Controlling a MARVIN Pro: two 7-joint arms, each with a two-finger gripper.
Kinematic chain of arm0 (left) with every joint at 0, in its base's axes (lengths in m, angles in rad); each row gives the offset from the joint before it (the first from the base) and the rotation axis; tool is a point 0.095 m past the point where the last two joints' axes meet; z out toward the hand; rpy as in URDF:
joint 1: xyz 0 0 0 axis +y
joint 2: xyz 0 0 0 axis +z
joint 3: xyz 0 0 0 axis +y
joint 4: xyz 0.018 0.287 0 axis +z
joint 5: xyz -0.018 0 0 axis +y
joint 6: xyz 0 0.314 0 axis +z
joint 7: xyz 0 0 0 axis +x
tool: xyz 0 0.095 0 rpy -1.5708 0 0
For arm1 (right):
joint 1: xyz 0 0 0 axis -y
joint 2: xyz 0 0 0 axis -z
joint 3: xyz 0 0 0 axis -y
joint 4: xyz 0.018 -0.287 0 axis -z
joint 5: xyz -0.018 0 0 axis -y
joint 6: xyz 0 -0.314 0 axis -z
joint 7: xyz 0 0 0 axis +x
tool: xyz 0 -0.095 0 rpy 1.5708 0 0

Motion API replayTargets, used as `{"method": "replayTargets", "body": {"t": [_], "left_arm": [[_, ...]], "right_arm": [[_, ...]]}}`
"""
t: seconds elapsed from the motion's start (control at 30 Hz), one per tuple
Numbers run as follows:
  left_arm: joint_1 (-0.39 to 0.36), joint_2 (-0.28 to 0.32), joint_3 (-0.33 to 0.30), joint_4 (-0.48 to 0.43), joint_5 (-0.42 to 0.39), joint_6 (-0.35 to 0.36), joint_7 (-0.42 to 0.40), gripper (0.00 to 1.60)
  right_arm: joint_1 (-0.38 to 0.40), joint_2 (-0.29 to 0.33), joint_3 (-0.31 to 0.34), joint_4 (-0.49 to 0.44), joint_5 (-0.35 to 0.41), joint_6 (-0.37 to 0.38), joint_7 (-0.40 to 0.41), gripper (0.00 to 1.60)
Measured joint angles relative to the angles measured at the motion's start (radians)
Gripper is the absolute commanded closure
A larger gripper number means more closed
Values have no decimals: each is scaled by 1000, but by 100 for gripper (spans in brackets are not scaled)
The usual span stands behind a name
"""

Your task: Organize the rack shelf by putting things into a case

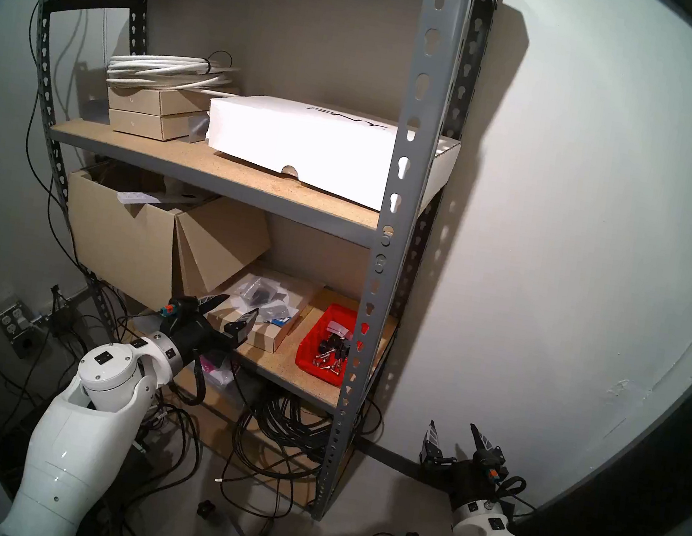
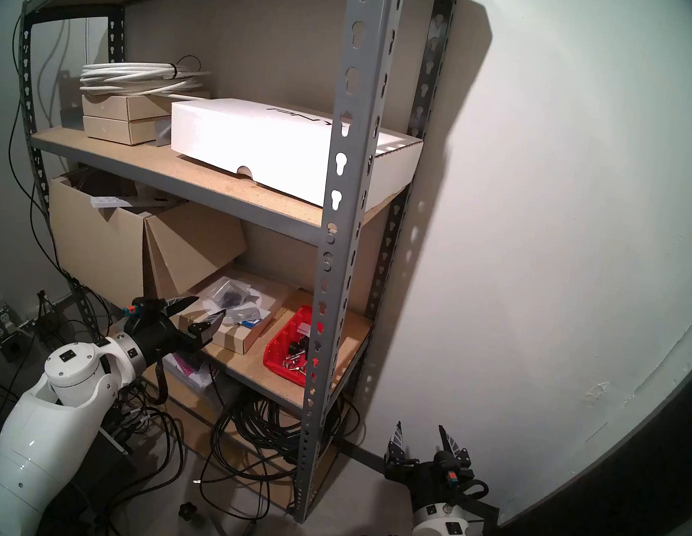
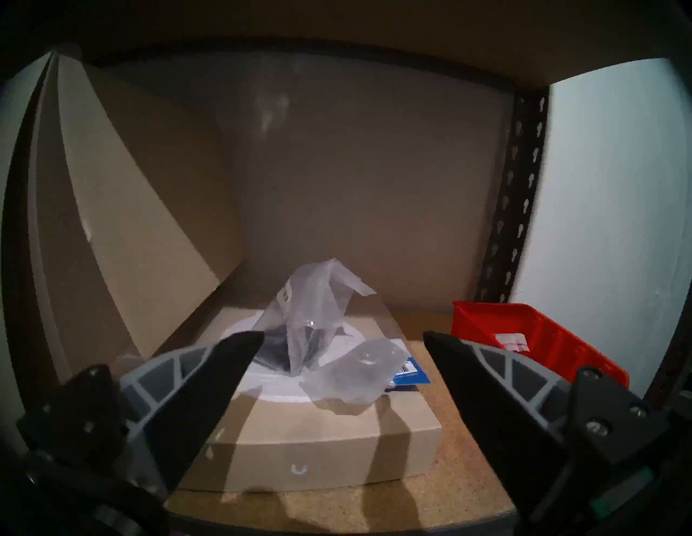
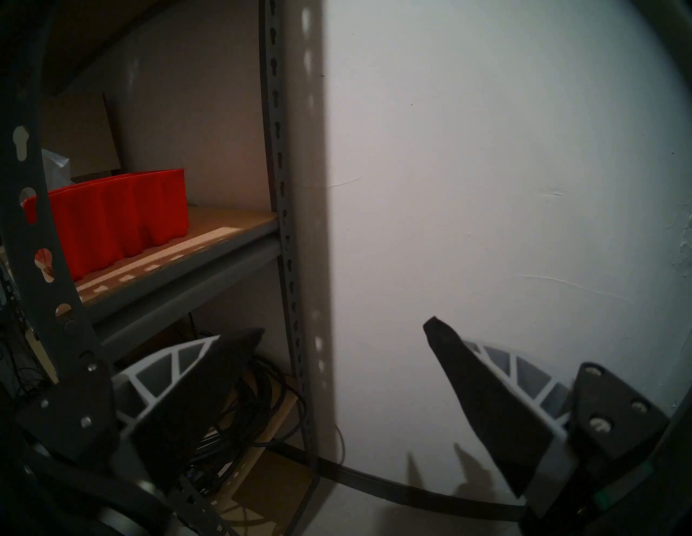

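- Clear plastic bags (image 3: 318, 329) lie on the flat cardboard box (image 3: 322, 445), just ahead of my left hand (image 3: 342, 338), spread wide and empty
- Red bin (image 1: 327, 342) seemingly holds hardware
- Right hand (image 1: 455, 438) gapes, well apart

rack uprights (image 1: 412, 146): grey, keyhole-punched
shelf board (image 1: 224, 175): tan speckled
bin (image 1: 326, 349): bright red
bags (image 3: 318, 318): clear
pny box (image 1: 304, 144): white
card (image 3: 410, 372): blue-white

Dim wrist views, hard shadows, seemingly slight blur

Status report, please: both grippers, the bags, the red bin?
Left gripper open, empty, facing clear bags on flat cardboard box. Right gripper open, idle outside rack. Red bin beside box, path clear.
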Motion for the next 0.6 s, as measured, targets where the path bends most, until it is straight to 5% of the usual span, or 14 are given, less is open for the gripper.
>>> {"method": "replayTargets", "body": {"t": [0.6], "left_arm": [[-143,-21,52,165,46,-37,27,0]], "right_arm": [[0,0,0,0,0,0,0,0]]}}
